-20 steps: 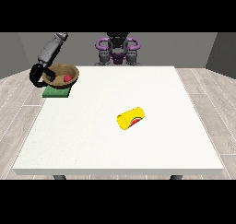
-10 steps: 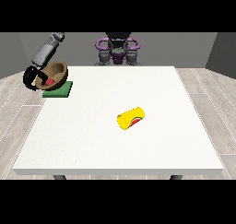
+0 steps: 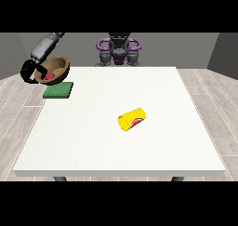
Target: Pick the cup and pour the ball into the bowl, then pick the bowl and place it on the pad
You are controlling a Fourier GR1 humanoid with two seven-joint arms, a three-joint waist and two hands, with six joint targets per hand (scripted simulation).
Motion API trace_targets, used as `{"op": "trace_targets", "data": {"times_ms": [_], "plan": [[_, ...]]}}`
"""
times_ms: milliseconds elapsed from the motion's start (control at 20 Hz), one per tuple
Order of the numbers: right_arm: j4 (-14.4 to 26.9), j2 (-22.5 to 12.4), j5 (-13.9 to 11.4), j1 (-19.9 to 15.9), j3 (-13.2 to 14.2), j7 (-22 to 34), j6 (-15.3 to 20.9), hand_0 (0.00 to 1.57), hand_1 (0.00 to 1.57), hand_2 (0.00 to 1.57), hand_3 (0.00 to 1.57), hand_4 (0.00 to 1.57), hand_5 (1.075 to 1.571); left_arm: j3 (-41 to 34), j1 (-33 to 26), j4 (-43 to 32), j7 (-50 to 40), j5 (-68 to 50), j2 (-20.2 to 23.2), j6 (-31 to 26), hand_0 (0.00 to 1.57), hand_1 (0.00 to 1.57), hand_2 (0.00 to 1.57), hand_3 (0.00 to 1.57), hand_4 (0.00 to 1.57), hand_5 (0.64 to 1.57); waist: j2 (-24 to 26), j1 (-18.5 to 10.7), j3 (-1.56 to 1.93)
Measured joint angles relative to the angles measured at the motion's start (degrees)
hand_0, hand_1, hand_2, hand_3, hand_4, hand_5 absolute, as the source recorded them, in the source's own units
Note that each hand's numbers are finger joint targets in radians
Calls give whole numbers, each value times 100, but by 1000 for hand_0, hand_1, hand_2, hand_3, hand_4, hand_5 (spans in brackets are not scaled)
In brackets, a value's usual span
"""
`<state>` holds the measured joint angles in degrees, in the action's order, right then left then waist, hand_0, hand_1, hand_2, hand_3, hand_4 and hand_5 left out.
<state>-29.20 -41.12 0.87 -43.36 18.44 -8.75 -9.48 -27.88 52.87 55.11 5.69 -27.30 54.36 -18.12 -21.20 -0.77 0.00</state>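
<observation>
A brown bowl [image 3: 55, 68] hangs tilted in the air, above and to the left of the green pad [image 3: 58, 89], partly past the table's left edge. The black hand at the view's left [image 3: 29, 74] is curled round the bowl's left rim. Something red [image 3: 49, 75] shows inside the bowl. The yellow cup [image 3: 132, 119] lies on its side near the middle of the table, with a red patch on its wall. The green pad lies bare at the table's far left corner. No hand shows at the view's right.
The white table [image 3: 102, 146] spans most of the view. The robot's torso [image 3: 118, 50] stands behind its far edge. A grey arm [image 3: 45, 46] slants down from the upper left to the bowl. Wooden floor surrounds the table.
The hand at the view's left has carried the bowl up and leftwards, off the pad and out past the table's edge. The cup has not moved.
</observation>
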Motion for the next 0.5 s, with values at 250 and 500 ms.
{"op": "trace_targets", "data": {"times_ms": [250,500], "plan": [[83,254,44,38,14,-77,36,1571,1571,1571,1130,1117,1568,12,-56,-8,119,13,-58,49,0,0,0,0,0,1525,-59,49,2],[403,308,292,188,274,-49,-49,1571,1571,1571,1571,504,1561,-104,-137,24,133,-90,102,-72,0,0,0,0,0,1521,-114,-4,6]]}}
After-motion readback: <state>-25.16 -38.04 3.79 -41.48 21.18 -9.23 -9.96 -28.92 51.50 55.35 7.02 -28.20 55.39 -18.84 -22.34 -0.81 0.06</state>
